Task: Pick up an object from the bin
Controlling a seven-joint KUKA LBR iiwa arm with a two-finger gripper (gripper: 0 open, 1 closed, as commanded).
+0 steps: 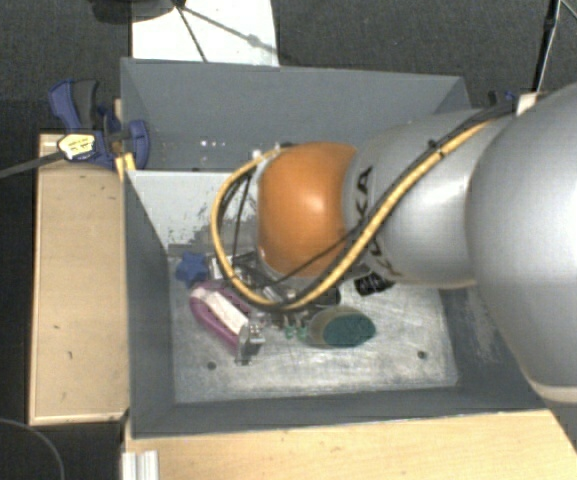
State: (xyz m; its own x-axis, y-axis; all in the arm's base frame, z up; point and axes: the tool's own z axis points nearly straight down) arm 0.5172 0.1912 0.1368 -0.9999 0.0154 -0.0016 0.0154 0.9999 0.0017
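Down on the left of the bin point(298, 118), the gripper point(251, 346) is hanging just beside a purple object point(216, 313); its opening I cannot tell.

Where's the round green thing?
The round green thing lies on the bin's floor, right of the purple thing, just below the arm's orange cover.

A disc point(350, 329) is lying on the floor of the bin point(398, 366). The gripper point(251, 346) is hanging left of the disc. A block point(213, 313) is lying further left of the disc, just beside the gripper. A lump point(190, 267) is sitting left of and behind the disc.
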